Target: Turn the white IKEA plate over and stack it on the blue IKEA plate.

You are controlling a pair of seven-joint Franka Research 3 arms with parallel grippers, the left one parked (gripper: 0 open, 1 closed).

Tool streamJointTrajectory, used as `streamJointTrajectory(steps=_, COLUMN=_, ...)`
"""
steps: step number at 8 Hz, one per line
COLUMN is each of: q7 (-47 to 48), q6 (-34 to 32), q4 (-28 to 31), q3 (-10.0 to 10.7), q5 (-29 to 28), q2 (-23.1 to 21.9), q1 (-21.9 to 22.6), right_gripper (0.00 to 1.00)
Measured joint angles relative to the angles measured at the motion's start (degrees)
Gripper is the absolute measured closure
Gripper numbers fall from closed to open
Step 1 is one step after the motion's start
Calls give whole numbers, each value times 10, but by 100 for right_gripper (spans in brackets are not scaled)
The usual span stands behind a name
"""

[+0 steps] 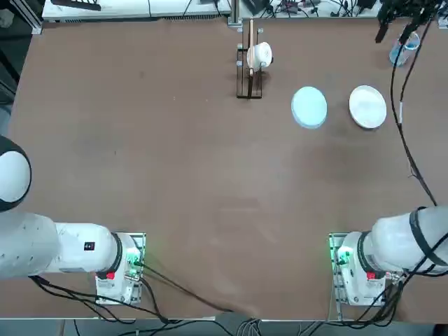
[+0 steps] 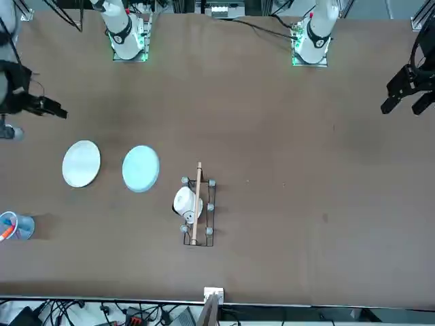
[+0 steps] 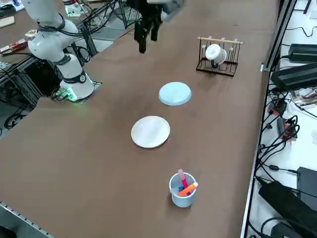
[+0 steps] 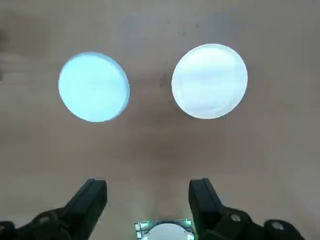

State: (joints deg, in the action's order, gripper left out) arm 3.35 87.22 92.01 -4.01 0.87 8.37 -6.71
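Note:
The white IKEA plate point(image 1: 367, 106) point(image 2: 81, 164) point(image 3: 150, 131) point(image 4: 209, 81) lies flat on the brown table at the far right. Beside it, a small gap away, lies the pale blue IKEA plate point(image 1: 309, 106) point(image 2: 141, 168) point(image 3: 175, 93) point(image 4: 93, 86). My right gripper point(image 1: 393, 33) point(image 2: 58, 109) point(image 3: 147, 39) point(image 4: 147, 200) hangs high above the table, well clear of both plates, looking down on them. Its black fingers point(image 4: 90, 200) stand wide open with nothing between them.
A small black wire rack holding a white cup point(image 1: 250, 66) point(image 2: 196, 204) point(image 3: 218, 54) stands past the blue plate. A clear blue cup with coloured pens point(image 1: 402, 50) point(image 2: 15, 225) point(image 3: 182, 189) sits near the table's right edge, beyond the white plate. A black cable point(image 1: 406, 140) trails over that side.

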Motion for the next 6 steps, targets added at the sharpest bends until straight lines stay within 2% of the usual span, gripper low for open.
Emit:
streamJointTrajectory(steps=1, q7=0, q6=67, q4=43, q3=1, q5=19, q2=12, q1=0, right_gripper=0)
streamJointTrajectory(steps=3, q7=0, q6=254, q4=172, q3=3, q5=69, q2=28, q1=-1, right_gripper=0)
streamJointTrajectory(steps=4, q7=0, q6=324, q4=226, q3=5, q5=94, q2=35, q1=-2, right_gripper=0)
streamJointTrajectory(steps=6, q7=0, q6=377, q4=268, q3=6, q5=107, q2=63, q1=-3, right_gripper=0)
